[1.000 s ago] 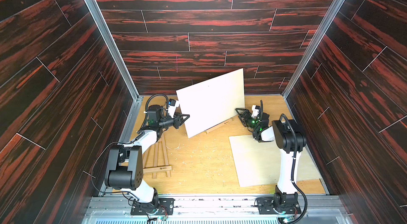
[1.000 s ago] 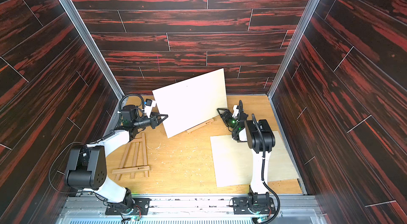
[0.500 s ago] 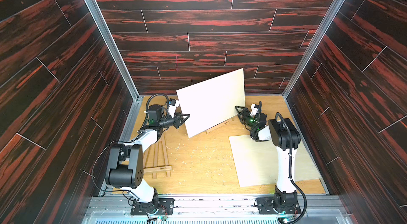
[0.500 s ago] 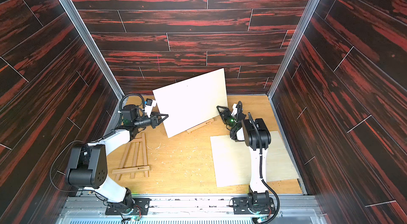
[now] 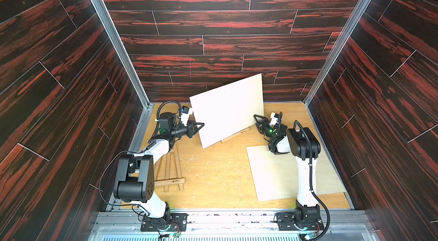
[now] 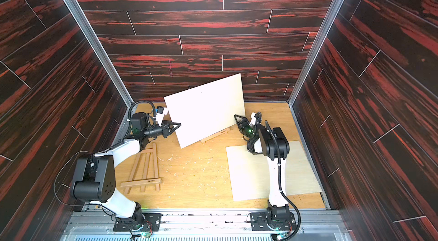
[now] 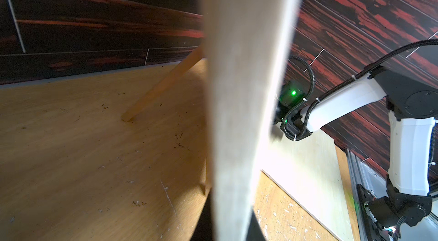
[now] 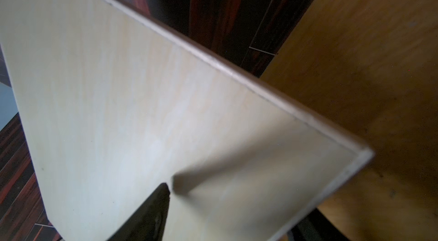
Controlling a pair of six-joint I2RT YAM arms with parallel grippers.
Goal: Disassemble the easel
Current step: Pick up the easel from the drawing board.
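I see the pale rectangular plywood board (image 5: pixel 227 109) leaning on the small light-wood easel (image 5: pixel 237 135) at 12 o'clock, its 9 o'clock edge pinched in my left pincer (image 5: pixel 201 125). My right pincer (image 5: pixel 256 117) straddles its 4 o'clock corner; whether it grips, I cannot tell. The sheet is thin and smooth; the scuffed wooden floor (image 5: pixel 213 175) lies toward 6 o'clock.

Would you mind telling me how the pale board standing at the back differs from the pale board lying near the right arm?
Pose: the standing board leans tilted on an easel ledge; the flat board lies on the table.
Grip: the left pincer is shut on the standing board's edge; nothing grips the flat board.
Both are thin, pale rectangles.
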